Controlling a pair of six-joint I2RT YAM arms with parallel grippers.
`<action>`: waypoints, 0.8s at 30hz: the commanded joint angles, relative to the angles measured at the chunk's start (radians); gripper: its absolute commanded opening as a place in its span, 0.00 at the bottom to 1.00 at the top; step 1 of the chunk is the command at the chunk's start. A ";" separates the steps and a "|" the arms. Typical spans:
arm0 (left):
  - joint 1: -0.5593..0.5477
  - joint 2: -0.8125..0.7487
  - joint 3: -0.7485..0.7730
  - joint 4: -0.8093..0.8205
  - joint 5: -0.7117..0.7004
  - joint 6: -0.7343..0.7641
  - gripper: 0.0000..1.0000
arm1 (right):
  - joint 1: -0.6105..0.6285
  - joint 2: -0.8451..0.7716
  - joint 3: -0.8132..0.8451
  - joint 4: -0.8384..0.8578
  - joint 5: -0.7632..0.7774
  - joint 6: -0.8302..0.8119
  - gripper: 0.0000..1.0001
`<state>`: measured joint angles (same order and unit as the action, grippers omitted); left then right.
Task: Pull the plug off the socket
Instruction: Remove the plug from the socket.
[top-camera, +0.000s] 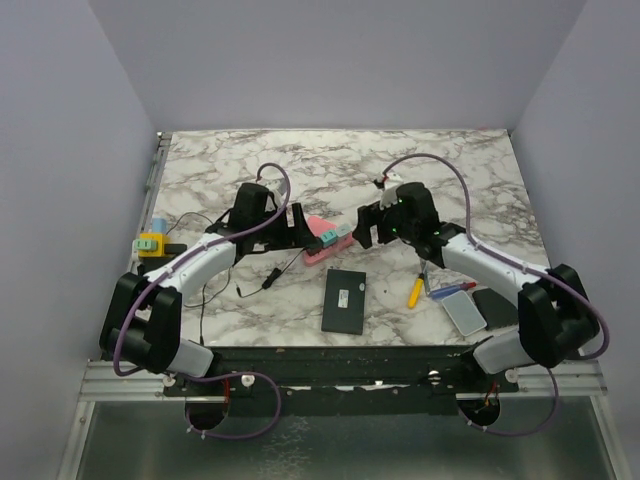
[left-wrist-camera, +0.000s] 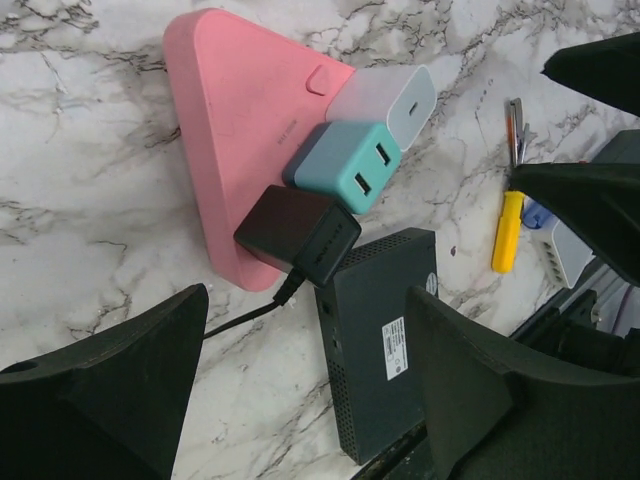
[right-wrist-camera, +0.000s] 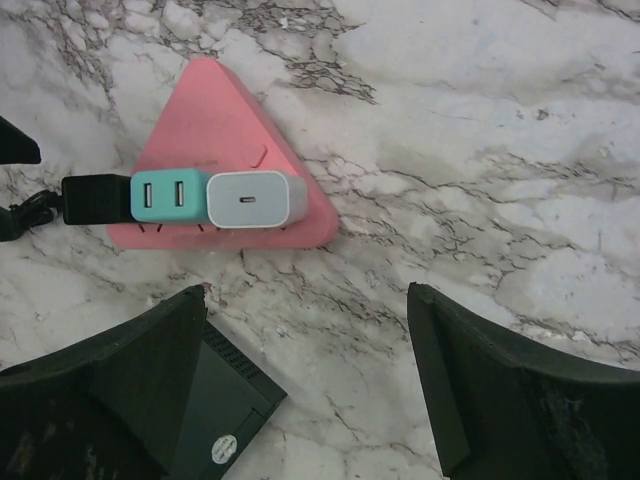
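Observation:
A pink triangular socket block (top-camera: 312, 242) lies mid-table with three plugs in it side by side: a white charger (left-wrist-camera: 390, 100), a teal USB charger (left-wrist-camera: 350, 165) and a black plug (left-wrist-camera: 298, 233) with a black cable. My left gripper (top-camera: 296, 226) is open and empty just left of the block, which lies ahead of its fingers (left-wrist-camera: 305, 300). My right gripper (top-camera: 365, 234) is open and empty just right of it. In the right wrist view (right-wrist-camera: 305, 295) the block (right-wrist-camera: 215, 120) lies ahead, with the white (right-wrist-camera: 255, 198), teal (right-wrist-camera: 168, 195) and black (right-wrist-camera: 95, 198) plugs in a row.
A flat black box (top-camera: 344, 300) lies just in front of the socket block. A yellow-handled screwdriver (top-camera: 415, 292), a blue and red tool and a white device (top-camera: 463, 312) lie at the right front. A yellow and teal object (top-camera: 152, 243) sits at the left edge. The black cable (top-camera: 255, 285) trails left.

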<state>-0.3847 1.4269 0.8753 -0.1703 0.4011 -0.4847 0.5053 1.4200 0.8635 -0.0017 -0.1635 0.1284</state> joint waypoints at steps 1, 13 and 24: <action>0.001 0.001 -0.034 0.071 0.071 -0.065 0.80 | 0.072 0.088 0.088 -0.022 0.095 -0.061 0.86; -0.002 0.068 -0.022 0.084 0.043 -0.043 0.77 | 0.165 0.277 0.213 -0.058 0.189 -0.110 0.78; -0.011 0.182 0.050 0.094 0.094 -0.036 0.71 | 0.184 0.307 0.193 -0.039 0.171 -0.118 0.70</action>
<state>-0.3885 1.5753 0.8814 -0.0994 0.4507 -0.5301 0.6792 1.6890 1.0557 -0.0235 -0.0093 0.0261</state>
